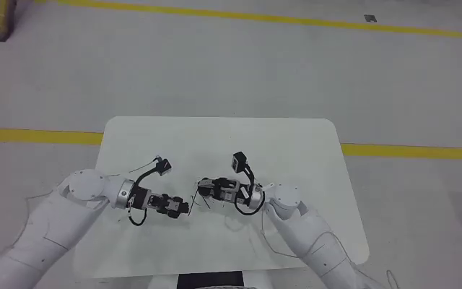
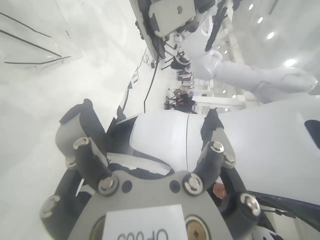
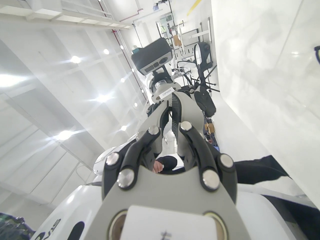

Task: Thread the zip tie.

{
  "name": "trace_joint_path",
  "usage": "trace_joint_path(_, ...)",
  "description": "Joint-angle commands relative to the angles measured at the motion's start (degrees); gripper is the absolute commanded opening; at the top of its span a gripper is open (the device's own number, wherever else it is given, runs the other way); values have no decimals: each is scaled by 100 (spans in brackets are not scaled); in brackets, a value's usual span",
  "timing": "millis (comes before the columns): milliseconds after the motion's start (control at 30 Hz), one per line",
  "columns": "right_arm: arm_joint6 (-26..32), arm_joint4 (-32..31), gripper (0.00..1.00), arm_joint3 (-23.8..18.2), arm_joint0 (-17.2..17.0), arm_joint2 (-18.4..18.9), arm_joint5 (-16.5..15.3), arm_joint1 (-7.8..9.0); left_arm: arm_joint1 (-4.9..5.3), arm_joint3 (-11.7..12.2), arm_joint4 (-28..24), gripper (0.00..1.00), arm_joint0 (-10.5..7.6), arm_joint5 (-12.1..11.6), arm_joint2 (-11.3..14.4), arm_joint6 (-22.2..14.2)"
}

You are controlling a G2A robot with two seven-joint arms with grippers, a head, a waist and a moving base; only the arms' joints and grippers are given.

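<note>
Zip tie point(image 1: 196, 199) showing as thin dark strip at tip of right gripper point(image 1: 201, 191), whose jaws are pressing together on it. Strip's free end is lying just ahead of left gripper point(image 1: 185, 209), whose jaws are standing wide apart. Grippers are facing each other, close, over white desk point(image 1: 289, 144).

One table point(image 1: 303, 144), two grippers point(image 1: 185, 209) point(image 1: 201, 190) (several zip ties point(image 1: 193, 201))
</note>
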Motion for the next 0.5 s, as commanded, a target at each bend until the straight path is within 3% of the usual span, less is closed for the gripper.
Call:
trace_joint_path(0, -247, 204, 0, -12, -108, 29, -196, -21, -33, 86, -274, 100, 104, -1, -4, 337)
trace_joint_path(67, -477, 362, 0, 2, -203, 32, -355, -45, -85, 166, -615, 100, 219, -1, -67, 685)
trace_joint_path(167, -741, 541, 0, 14, -298, -2, -550, -85, -172, 240, -968, 100, 359, -1, -166, 903)
trace_joint_path(300, -1170, 799, 0, 55, -396, -91, -768, -160, -373, 401, -1306, 100, 525, -1, -269, 1010)
trace_joint_path(400, -1572, 715, 0, 61, -417, -145, -901, -203, -532, 548, -1387, 100, 549, -1, -331, 1122)
trace_joint_path(467, -1634, 717, 0, 40, -423, -133, -978, -210, -532, 548, -1387, 100, 549, -1, -331, 1122)
